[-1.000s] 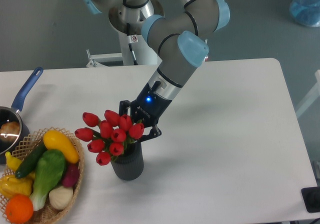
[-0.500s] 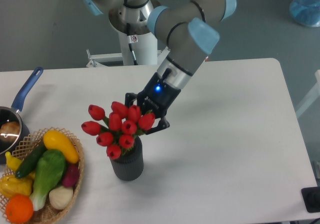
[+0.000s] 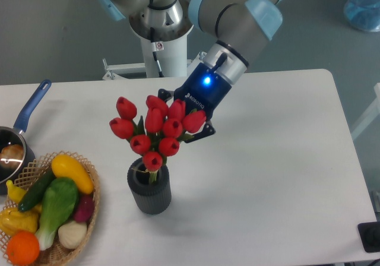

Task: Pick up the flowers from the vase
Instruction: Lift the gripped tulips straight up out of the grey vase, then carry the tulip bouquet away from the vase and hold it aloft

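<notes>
The flowers (image 3: 156, 131), a bunch of red tulip buds with green leaves, hang in the air over the vase (image 3: 149, 189), a dark grey ribbed cylinder on the white table. The lowest bud and stems still reach the vase's mouth. My gripper (image 3: 185, 129) comes in from the upper right and is shut on the bunch from behind; its fingertips are mostly hidden by the buds.
A wicker basket (image 3: 90, 214) of colourful fruit and vegetables stands at the front left. A blue-handled saucepan (image 3: 24, 121) sits at the left edge. The robot's base (image 3: 160, 46) rises behind the table, and a blue bottle (image 3: 363, 6) stands at top right.
The gripper has risen up and to the right with the flowers. The bunch now sits higher, with the vase's mouth exposed.
</notes>
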Motion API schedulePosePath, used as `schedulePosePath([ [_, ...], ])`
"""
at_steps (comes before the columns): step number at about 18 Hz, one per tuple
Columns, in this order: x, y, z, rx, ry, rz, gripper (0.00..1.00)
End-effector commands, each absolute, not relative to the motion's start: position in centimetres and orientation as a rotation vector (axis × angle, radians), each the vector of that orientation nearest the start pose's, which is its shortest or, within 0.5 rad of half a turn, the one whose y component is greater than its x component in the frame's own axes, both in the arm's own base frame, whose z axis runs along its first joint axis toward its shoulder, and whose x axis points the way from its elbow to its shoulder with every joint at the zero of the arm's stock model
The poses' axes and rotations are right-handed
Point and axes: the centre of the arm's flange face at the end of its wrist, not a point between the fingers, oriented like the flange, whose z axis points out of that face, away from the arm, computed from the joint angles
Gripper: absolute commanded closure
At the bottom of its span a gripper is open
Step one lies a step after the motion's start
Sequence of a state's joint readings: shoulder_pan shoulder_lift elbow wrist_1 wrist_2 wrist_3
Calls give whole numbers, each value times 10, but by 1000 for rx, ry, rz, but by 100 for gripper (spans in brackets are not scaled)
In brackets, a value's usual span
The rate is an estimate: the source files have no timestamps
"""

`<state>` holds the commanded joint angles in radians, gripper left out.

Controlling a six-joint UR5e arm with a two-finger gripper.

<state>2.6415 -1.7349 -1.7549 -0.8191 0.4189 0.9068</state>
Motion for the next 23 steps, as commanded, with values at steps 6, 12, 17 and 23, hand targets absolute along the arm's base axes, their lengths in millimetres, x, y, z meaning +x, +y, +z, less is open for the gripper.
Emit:
schedulePosePath([
  [6,-378,445,465,-1909,73,-382,81],
  [12,-394,426,483,-1821,25,-416,81],
  [17,-414,411,496,-1826,10,-349,81],
  [23,-447,385,522,-2055,-74,-25,81],
])
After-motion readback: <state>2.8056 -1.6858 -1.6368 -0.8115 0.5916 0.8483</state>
